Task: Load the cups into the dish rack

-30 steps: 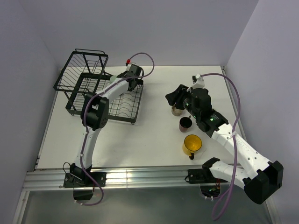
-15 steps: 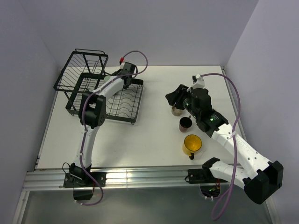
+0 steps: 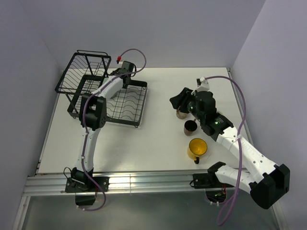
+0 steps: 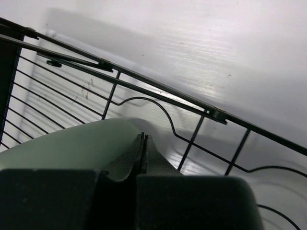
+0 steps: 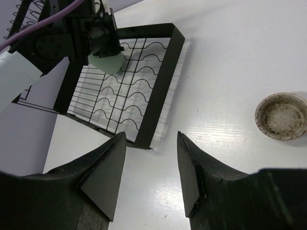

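The left wrist view shows the grip: the left hand (image 4: 144, 143) is closed tight, pinching the wall of the pale green tumbler (image 4: 72, 143) at its rim, above the wires of the dish rack (image 4: 163, 98). The right wrist view shows the tumbler hanging mouth-down over the 12 o'clock end of the rack's flat tray, while the top view hides it under the wrist. The right hand (image 5: 149, 158) is about half open and holds nothing. The beige speckled cup (image 5: 281, 116) stands upright on the table (image 3: 158, 139) at its 3 o'clock, outside the fingers. From above, the dark brown mug (image 3: 190, 127) and the yellow mug (image 3: 197, 148) stand toward 6 o'clock of that cup.
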{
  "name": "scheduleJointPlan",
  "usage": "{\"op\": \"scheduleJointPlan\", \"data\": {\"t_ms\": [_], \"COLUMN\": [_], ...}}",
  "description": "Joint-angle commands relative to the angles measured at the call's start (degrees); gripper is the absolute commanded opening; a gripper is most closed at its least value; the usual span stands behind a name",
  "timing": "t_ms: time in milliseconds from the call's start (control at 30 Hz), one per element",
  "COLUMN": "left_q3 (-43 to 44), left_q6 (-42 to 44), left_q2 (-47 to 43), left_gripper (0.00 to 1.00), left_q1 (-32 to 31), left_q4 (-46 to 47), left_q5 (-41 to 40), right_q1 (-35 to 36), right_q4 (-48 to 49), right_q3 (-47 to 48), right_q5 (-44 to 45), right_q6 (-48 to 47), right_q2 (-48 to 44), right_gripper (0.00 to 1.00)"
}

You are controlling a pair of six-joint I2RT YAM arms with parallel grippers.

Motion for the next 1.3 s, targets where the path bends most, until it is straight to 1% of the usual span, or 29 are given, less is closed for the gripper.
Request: {"op": "scheduleJointPlan", "data": {"t_ms": [0, 100, 133, 333, 367, 500, 567, 600, 667, 767, 800, 900, 967, 1133, 1267], "left_q3": [3.17, 2.82, 2.82, 3.17, 2.39, -6.39, -6.85, -6.59, -7.11, -12.46, -15.69, -18.88, -19.76, -21.88, -18.73], "left_q6": [-1.38, -1.38, -1.47, -1.65, -1.38, 0.81, 0.21, -1.19, -2.34, -3.84, -4.36, -6.38, -7.27, -8.32, -8.32], "left_q2": [1.53, 1.53, 1.45, 0.66, -0.56, -6.02, -7.34, -7.26, -7.52, -9.97, -10.68, -12.0, -12.0, -12.71, -10.6], "left_gripper": [0.02, 0.03, 0.05, 0.03, 0.01, 0.01, 0.0, 0.0, 0.0, 0.0, 0.0, 0.0, 0.0, 0.0, 0.0], "left_q1": [0.45, 0.45, 0.45, 0.36, 0.28, -1.56, -2.01, -2.1, -2.45, -3.06, -3.15, -3.33, -3.42, -3.33, -3.15], "left_q4": [-1.22, -0.35, 0.0, 1.06, 1.76, 10.62, 9.95, 7.5, 5.9, 7.38, 8.35, 8.89, 7.4, 7.57, 5.82], "left_q5": [-2.89, -2.54, -2.8, -1.66, -0.7, 0.54, 0.54, -0.07, -0.25, -0.52, -0.26, -0.43, -1.74, -4.73, -8.5], "right_q1": [0.23, 0.23, 0.23, 0.23, 0.23, 0.23, 0.23, 0.23, 0.23, 0.23, 0.23, 0.23, 0.23, 0.23, 0.15], "right_q4": [2.08, 1.73, 1.55, 0.85, 0.76, 0.58, 0.5, 0.5, 0.58, 0.76, 0.76, 0.58, 0.67, 1.02, 1.02], "right_q3": [0.1, 0.1, 0.1, 0.1, 0.01, -0.07, -0.16, -0.16, -0.43, -0.43, -0.25, 0.01, -0.07, -0.16, 0.01], "right_q5": [0.93, 1.46, 1.63, 2.34, 2.51, 2.69, 2.78, 2.86, 2.95, 2.78, 2.69, 2.25, 2.34, 2.16, 1.81], "right_q6": [-0.94, -1.12, -1.2, -1.47, -1.47, -1.38, -1.38, -1.47, -1.38, -1.55, -1.55, -1.73, -1.82, -1.99, -2.17], "right_q2": [-0.45, -0.97, -1.06, -1.94, -2.12, -2.82, -2.91, -3.17, -3.44, -3.7, -3.7, -3.61, -3.7, -3.18, -2.74], "right_gripper": [0.54, 0.54, 0.54, 0.54, 0.54, 0.54, 0.54, 0.54, 0.54, 0.54, 0.54, 0.54, 0.54, 0.54, 0.54]}}
